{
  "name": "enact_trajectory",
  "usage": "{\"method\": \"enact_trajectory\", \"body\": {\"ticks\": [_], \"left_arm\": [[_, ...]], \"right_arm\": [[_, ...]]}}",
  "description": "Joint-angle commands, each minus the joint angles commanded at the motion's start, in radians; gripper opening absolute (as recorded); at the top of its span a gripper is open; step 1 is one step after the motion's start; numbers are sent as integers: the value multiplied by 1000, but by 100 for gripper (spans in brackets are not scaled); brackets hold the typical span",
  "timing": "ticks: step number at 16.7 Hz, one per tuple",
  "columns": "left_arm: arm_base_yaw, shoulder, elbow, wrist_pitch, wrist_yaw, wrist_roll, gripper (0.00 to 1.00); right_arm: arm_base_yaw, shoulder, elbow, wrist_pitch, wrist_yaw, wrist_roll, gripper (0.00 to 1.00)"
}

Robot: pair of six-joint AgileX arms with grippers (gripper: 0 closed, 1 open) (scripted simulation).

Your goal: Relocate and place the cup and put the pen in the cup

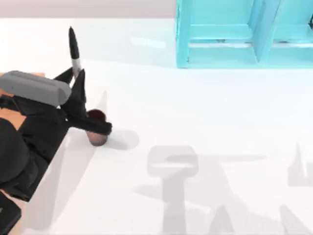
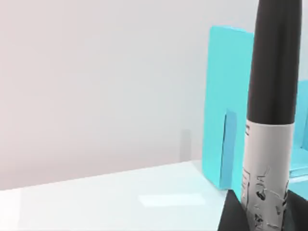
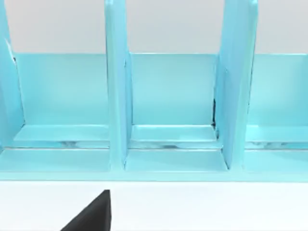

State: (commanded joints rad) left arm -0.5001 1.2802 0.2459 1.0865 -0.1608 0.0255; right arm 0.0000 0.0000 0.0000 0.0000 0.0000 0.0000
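My left gripper (image 1: pixel 75 77) is shut on the pen (image 1: pixel 74 49), which stands nearly upright with its black cap on top and its grey-white barrel between the fingers. The left wrist view has the pen (image 2: pixel 269 120) close up, printed barrel low and a dark finger (image 2: pixel 232 215) on each side of it. The reddish-brown cup (image 1: pixel 98 133) stands on the white table just right of the left arm, below the pen. A black part of the arm crosses the cup's rim and hides part of it. A dark fingertip (image 3: pixel 94 214) of my right gripper shows before the shelf.
A teal shelf unit (image 1: pixel 230 34) with upright dividers stands at the back right of the table, seen close in the right wrist view (image 3: pixel 168 96). An orange-brown tray (image 1: pixel 9 113) lies under my left arm at the left edge. Arm shadows fall on the table's front right.
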Motion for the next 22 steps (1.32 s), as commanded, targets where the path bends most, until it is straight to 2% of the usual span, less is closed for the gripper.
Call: {"method": "enact_trajectory", "body": {"ticks": [4, 11, 22], "left_arm": [[10, -58, -80, 133, 7, 14, 0], [8, -54, -79, 142, 8, 16, 0], [43, 251, 37, 329, 44, 10, 0]], "right_arm": [[0, 0, 0, 0, 0, 0, 100], [0, 0, 0, 0, 0, 0, 100], [0, 0, 0, 0, 0, 0, 100]]}}
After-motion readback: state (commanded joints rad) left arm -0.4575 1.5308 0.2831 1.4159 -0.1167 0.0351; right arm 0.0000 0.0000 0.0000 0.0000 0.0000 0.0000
